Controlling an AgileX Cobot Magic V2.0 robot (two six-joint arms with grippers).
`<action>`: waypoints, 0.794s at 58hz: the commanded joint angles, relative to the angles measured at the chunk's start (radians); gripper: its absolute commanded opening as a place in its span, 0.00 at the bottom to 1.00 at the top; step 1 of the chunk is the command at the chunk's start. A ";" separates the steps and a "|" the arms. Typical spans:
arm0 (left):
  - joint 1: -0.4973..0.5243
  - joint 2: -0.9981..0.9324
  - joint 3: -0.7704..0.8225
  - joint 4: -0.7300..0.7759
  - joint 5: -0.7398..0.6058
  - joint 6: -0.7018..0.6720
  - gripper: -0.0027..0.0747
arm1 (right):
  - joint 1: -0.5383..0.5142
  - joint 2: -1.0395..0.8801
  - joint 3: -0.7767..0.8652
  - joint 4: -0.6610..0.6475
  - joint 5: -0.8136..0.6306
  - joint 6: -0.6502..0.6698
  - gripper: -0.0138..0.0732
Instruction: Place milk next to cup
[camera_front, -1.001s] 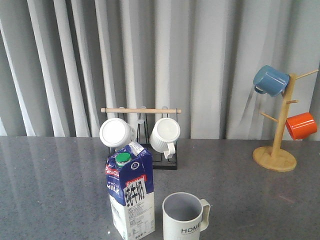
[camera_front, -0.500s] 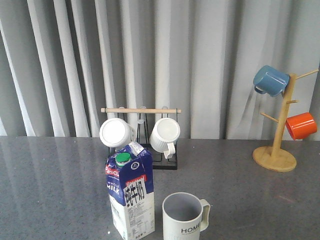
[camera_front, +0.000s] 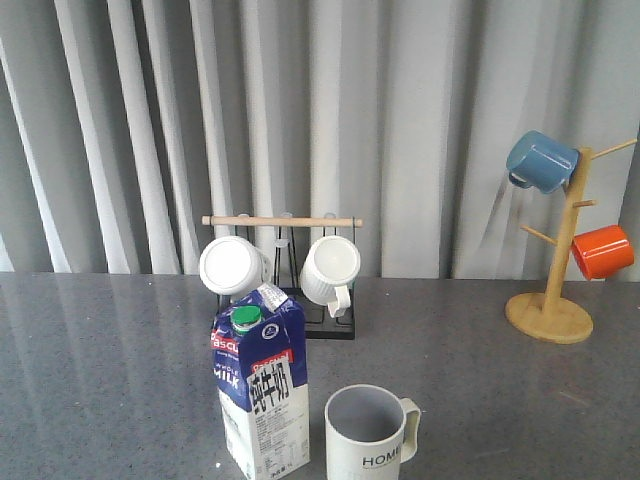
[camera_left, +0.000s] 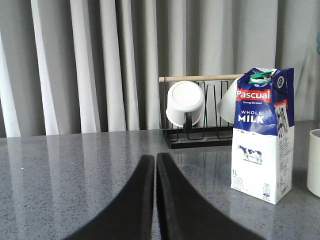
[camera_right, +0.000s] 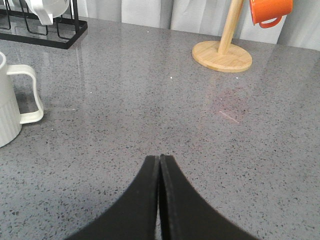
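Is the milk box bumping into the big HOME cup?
Apart. In the front view a strip of grey table shows between the milk and the cup. The left wrist view shows the same gap beside the carton.

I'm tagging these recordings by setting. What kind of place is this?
Probably a staged kitchen-style tabletop: a grey speckled counter, a plain curtain as backdrop, and a mug tree plus a mug rack.
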 joint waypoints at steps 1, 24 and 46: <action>0.002 -0.012 -0.022 -0.008 -0.075 -0.004 0.03 | -0.001 -0.004 -0.038 0.004 0.020 -0.003 0.15; 0.002 -0.012 -0.022 -0.008 -0.075 -0.004 0.03 | -0.032 -0.034 -0.032 -1.025 -0.048 0.975 0.15; 0.002 -0.012 -0.022 -0.008 -0.075 -0.004 0.03 | -0.417 -0.391 0.165 -1.722 0.209 1.689 0.15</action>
